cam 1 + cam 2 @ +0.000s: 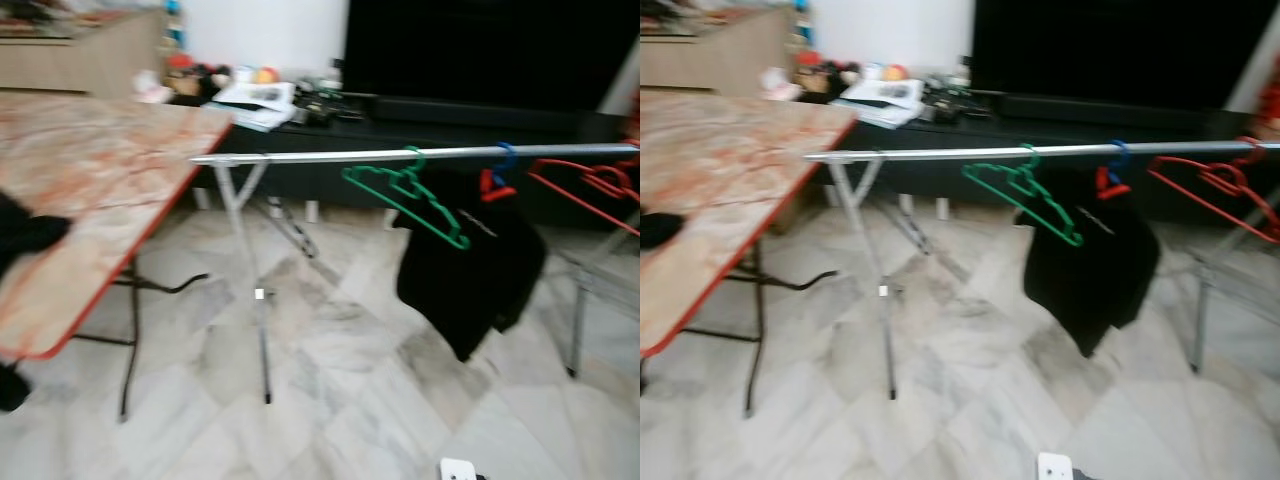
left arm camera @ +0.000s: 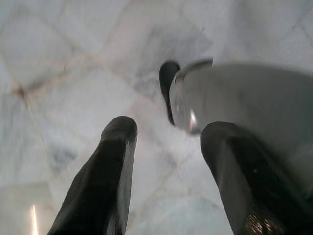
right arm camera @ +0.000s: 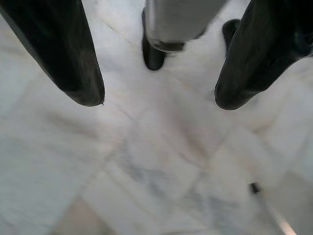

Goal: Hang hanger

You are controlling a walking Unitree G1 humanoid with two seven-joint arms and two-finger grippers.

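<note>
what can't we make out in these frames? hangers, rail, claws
- Red hanger: cut off by the right edge in the eye views.
- Blue hanger: body hidden by the black garment.
- Rail: right end runs out of frame; both eye views are motion blurred.
- Clutter on the dark cabinet: too blurred to identify.
- Left claw, right claw: open over bare floor, holding nothing.

Green hanger [image 1: 410,198], blue hanger [image 1: 503,163], red hanger [image 1: 590,185] seen on silver rail [image 1: 330,156]; black garment [image 1: 470,270]; grey-veined white marble floor [image 1: 350,400]; red-edged marbled table [image 1: 80,170].
</note>
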